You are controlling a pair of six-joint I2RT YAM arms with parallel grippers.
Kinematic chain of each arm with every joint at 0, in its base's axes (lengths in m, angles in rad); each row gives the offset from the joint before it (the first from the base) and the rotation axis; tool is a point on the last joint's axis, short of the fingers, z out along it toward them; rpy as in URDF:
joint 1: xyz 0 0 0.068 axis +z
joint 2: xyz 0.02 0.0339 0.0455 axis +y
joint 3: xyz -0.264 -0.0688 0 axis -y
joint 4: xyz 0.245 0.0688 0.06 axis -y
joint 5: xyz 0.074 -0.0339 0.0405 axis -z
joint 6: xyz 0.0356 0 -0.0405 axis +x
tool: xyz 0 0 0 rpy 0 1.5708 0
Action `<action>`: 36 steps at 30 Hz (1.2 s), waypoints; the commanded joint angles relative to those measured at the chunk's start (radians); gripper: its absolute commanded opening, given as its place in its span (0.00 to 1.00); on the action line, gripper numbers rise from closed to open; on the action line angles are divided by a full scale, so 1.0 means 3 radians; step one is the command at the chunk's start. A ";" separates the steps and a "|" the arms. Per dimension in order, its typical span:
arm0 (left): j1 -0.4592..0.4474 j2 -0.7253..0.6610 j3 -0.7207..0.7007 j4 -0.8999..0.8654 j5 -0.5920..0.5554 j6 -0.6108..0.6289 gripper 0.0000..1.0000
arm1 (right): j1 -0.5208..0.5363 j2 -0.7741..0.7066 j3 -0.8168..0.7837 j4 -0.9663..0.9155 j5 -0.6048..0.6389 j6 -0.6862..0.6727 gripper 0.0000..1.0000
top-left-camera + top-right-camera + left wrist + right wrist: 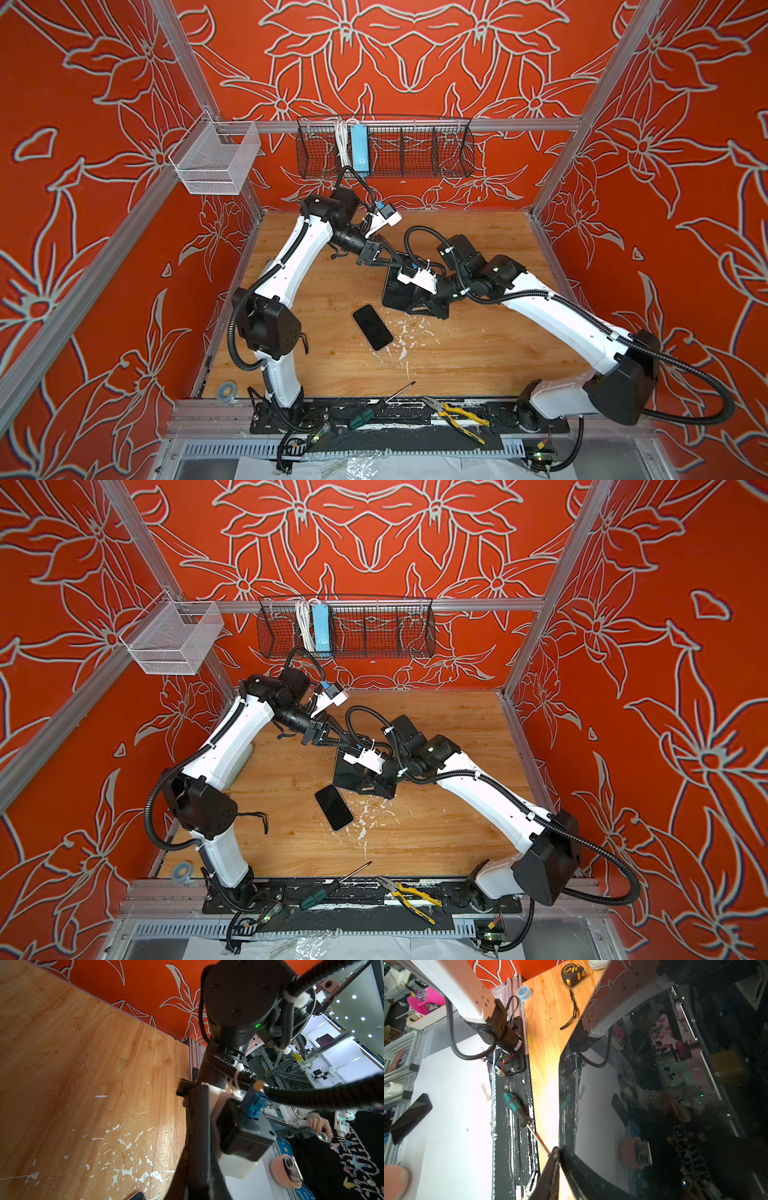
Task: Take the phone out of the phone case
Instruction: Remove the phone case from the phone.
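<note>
Phone [372,327] on tbl [478,353]; pwr-strip [358,147] in basket [415,149]

red floral walls [415,62], alu frame [519,124], wood tabletop [478,353], blk wire basket [453,153] on back rail.

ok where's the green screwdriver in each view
Both top views: screwdriver on the black front rail, near bottom centre.
Left wrist: not in it.
Right wrist: screwdriver lying along that rail.
Shared landmark: blue tape roll, in both top views and right wrist.
</note>
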 commanded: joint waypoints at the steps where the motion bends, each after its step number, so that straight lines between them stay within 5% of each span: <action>1: 0.0000 0.0049 0.0149 0.0142 0.0285 -0.0094 0.00 | 0.0171 -0.0003 -0.0074 0.0166 0.0121 -0.0172 0.17; 23: 0.0000 0.0070 0.0161 0.0106 0.0341 -0.0044 0.00 | 0.0482 -0.0122 -0.0315 0.0784 0.0757 -0.0111 0.18; 36: 0.0000 0.0023 0.0160 0.0017 0.0351 0.0097 0.00 | 0.0158 -0.0165 -0.0230 0.0613 -0.0130 0.0131 0.43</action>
